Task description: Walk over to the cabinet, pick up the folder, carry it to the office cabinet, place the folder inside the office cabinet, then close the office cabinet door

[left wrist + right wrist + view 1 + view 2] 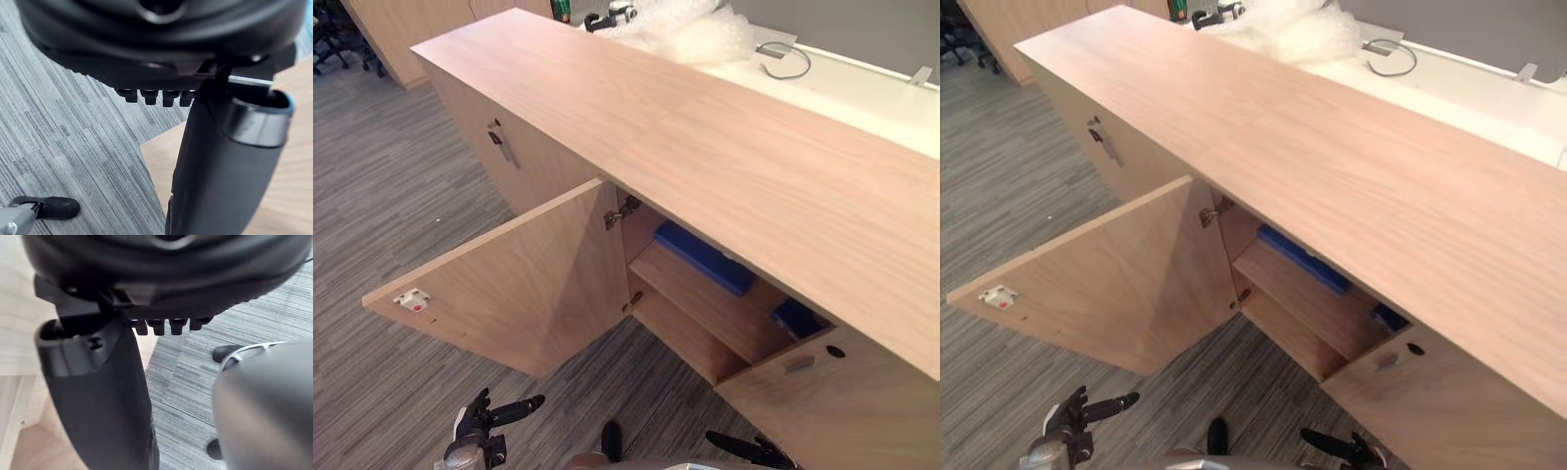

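While door (509,284) stands open, folder (705,257) seemingly shelved

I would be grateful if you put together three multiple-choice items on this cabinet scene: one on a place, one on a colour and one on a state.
1. Where at the office cabinet does the folder lie?
A. on its top
B. on its upper shelf
C. on the carpet beside it

2. What colour is the folder?
A. red
B. green
C. blue

3. How does the cabinet's door stand?
A. swung wide open
B. shut flush
C. taken off and laid flat

Answers:
1 B: the folder rests on the upper shelf, just inside the opening and under the top.
2 C: the face of it that shows is plainly blue.
3 A: the door stands swung far out from the opening, so the inside of the cabinet shows.
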Motion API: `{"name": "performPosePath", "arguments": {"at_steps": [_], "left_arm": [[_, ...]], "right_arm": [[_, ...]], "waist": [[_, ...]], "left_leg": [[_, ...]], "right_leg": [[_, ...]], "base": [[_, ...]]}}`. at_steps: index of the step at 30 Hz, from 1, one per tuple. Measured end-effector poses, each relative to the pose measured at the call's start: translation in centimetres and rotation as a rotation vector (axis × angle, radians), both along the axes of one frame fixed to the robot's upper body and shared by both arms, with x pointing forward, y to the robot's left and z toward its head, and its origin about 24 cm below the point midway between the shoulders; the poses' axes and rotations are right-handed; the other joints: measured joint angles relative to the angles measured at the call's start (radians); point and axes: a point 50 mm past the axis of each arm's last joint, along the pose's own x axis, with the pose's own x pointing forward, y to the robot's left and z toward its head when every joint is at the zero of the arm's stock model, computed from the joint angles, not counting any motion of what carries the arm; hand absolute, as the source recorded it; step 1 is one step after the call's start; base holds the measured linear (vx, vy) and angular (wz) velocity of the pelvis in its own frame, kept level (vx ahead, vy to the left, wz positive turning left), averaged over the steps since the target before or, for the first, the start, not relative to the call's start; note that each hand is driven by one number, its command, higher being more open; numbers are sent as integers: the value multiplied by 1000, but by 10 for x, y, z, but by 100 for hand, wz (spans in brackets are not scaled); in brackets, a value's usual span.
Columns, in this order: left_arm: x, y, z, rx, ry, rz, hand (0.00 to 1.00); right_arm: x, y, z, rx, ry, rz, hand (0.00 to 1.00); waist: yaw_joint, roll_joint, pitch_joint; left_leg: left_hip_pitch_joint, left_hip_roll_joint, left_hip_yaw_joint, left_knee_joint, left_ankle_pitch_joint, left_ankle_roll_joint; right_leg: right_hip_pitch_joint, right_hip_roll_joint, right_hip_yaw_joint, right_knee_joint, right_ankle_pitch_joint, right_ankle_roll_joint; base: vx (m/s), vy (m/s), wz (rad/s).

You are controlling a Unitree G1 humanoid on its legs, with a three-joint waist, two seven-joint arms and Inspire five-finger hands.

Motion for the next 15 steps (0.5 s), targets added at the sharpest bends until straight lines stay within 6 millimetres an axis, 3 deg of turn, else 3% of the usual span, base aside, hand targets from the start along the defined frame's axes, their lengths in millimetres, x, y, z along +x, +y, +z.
{"name": "performPosePath", "arguments": {"at_steps": [3,5,6,7,9,10,12,13,15], "left_arm": [[9,-14,-2,-41,-34,-6,100],[5,-19,-3,-56,-35,-6,100],[-4,-15,-4,-53,-23,25,100],[-8,-13,-5,-55,-14,43,100],[-12,-7,-4,-52,-11,85,100],[-12,-5,-2,-44,-20,94,100],[3,2,10,-6,-97,80,100],[15,9,23,32,-160,65,100],[33,18,42,75,-255,45,100]], "right_arm": [[14,-8,5,-27,-31,16,100],[16,-16,7,-52,-36,15,100],[21,-20,10,-70,-60,12,100],[23,-22,12,-81,-69,11,100],[20,-32,15,-112,-77,4,100],[13,-39,16,-130,-72,-7,100],[-8,-46,13,-136,-31,-63,100],[-17,-44,11,-126,-5,-84,100],[-18,-42,9,-113,9,-92,100]], "waist": [[-3,-5,27],[4,-3,37],[6,-7,41],[5,-5,41],[1,8,36],[-6,17,31],[-10,19,14],[-13,8,2],[-25,8,1]], "left_leg": [[-119,13,27,190,-32,-5],[-133,23,76,226,-34,-2],[-156,72,170,346,-126,11],[-165,103,203,403,-152,14],[-174,193,257,487,-159,29],[-173,212,249,465,-132,25],[-162,152,216,402,-125,27],[-172,115,163,354,-124,23],[-193,77,108,296,-112,-9]], "right_leg": [[-6,-2,-48,12,-2,-2],[-2,-6,-59,25,-10,-15],[1,-13,-82,20,-23,-17],[0,-14,-88,22,-25,-14],[-1,-29,-113,53,-28,-10],[-4,-41,-135,85,-31,-2],[-36,-76,-177,130,-47,22],[-30,-81,-184,92,-43,19],[-36,-90,-207,81,-37,35]], "base": [[-77,-75,41],[-70,-5,14],[-3,10,-20],[77,-6,-25],[121,21,5],[107,133,46],[72,174,71],[65,184,85],[54,145,74]]}}
